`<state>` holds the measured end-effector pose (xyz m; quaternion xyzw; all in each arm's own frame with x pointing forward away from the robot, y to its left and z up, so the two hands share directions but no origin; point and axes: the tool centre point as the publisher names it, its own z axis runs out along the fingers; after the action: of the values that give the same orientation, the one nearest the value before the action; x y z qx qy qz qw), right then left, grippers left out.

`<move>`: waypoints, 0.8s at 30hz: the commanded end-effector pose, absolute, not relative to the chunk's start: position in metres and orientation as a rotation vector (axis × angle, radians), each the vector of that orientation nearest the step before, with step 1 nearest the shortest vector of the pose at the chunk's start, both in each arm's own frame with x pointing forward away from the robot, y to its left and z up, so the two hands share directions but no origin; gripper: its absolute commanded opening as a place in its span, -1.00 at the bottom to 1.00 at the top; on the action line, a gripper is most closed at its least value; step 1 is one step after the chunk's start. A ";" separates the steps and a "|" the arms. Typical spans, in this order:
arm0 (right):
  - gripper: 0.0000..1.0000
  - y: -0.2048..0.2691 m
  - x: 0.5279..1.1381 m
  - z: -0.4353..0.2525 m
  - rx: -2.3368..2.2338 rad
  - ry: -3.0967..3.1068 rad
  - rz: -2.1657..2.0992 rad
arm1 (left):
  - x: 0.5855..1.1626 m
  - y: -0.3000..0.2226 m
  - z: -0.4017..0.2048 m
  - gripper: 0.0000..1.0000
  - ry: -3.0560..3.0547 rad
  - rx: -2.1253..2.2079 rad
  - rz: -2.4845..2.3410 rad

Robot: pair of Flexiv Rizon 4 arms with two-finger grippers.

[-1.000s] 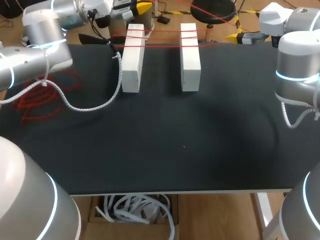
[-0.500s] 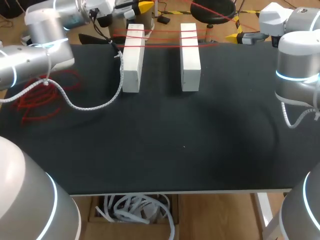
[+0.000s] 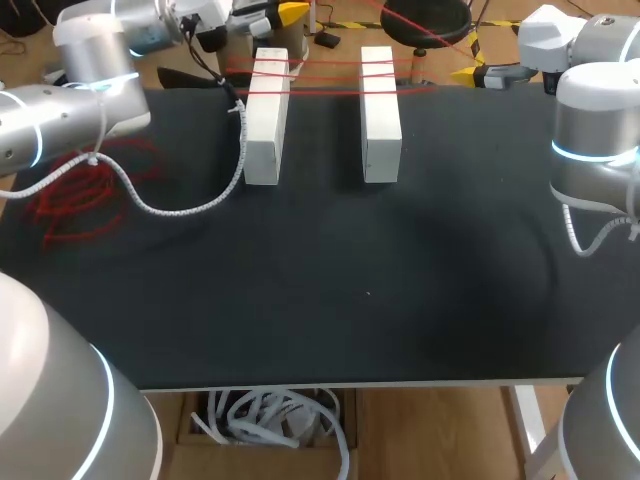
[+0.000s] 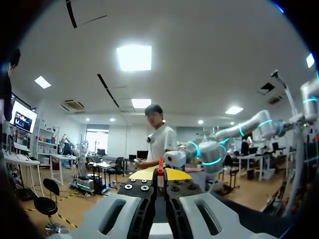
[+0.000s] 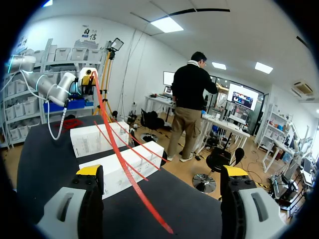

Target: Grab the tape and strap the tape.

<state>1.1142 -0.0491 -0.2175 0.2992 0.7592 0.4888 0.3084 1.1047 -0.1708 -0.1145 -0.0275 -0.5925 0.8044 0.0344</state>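
Right wrist view: your right gripper [image 5: 162, 172] is spread wide; the tape [image 5: 124, 165] runs between its fingers, touching neither. Left wrist view: your left gripper [image 4: 159, 174] is pressed together, pinching the tape. Head view: tape spans both blocks [image 3: 380, 110], far side.

The black counter [image 3: 330, 300] holds one white block [image 3: 264, 120], a second white block [image 3: 380, 115] beside it, and loose red tape [image 3: 70, 195].

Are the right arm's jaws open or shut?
Open. The right jaws' yellow fingertips stand far apart, and the red tape runs between them, touching neither.
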 end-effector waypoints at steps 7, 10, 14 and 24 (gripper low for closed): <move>1.00 -0.049 1.114 -0.217 0.792 2.008 1.292 | 1.111 -0.170 -0.115 -1.00 -1.815 -0.099 2.464; 1.00 -0.050 1.116 -0.216 0.804 2.003 1.288 | 1.111 -0.170 -0.115 -1.00 -1.815 -0.099 2.464; 1.00 -0.056 1.127 -0.209 0.987 1.929 1.314 | 1.111 -0.170 -0.115 -1.00 -1.815 -0.099 2.464; 1.00 -0.070 1.126 -0.211 1.921 1.696 1.317 | 1.111 -0.170 -0.115 -1.00 -1.815 -0.099 2.464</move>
<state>1.1286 -0.0756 -0.2171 0.4767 0.6731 0.5018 0.2606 1.1095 -0.1705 -0.1144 -0.0307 -0.5934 0.8034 0.0377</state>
